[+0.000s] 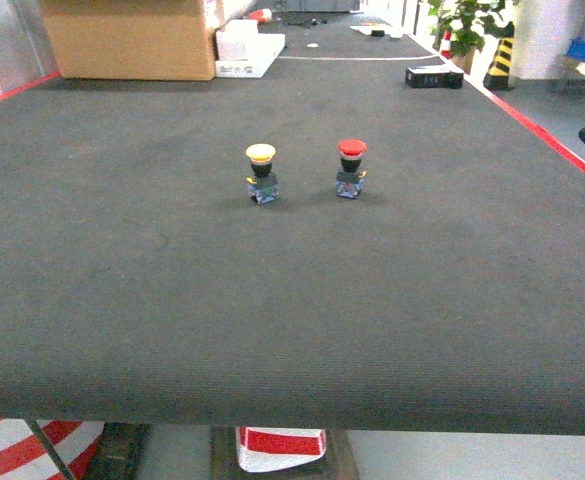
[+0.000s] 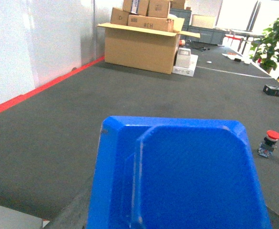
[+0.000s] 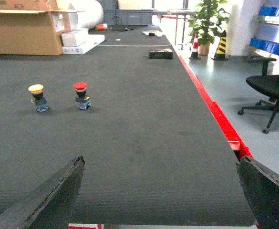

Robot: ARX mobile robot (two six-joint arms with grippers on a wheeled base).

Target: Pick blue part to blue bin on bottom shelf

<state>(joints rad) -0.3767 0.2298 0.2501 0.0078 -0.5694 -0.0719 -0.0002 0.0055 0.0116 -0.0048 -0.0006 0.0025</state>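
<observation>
In the head view a wide dark grey mat [image 1: 292,300] fills the frame, and two push-button switches stand upright on it side by side but apart: a yellow-capped button [image 1: 261,172] to the left of a red-capped button [image 1: 351,167]. Far behind the yellow one sits a large cardboard box [image 1: 132,40], with a small black box [image 1: 434,75] far behind the red one. Neither arm shows here, nor the blue part, but blue bins on a shelf show at the top right. In the left wrist view the blue part, held in the left gripper, crowds the lower frame, seen from close above the mat; the red-capped button stands just to its right, and the cardboard box lies well beyond it. The left pincer itself shows only in part at the lower edge. In the right wrist view the right gripper [image 3: 160,191] is spread wide, its two dark fingers [image 3: 48,200] at the lower corners holding nothing, and both buttons stand well ahead on the left, the red one the nearer.
</observation>
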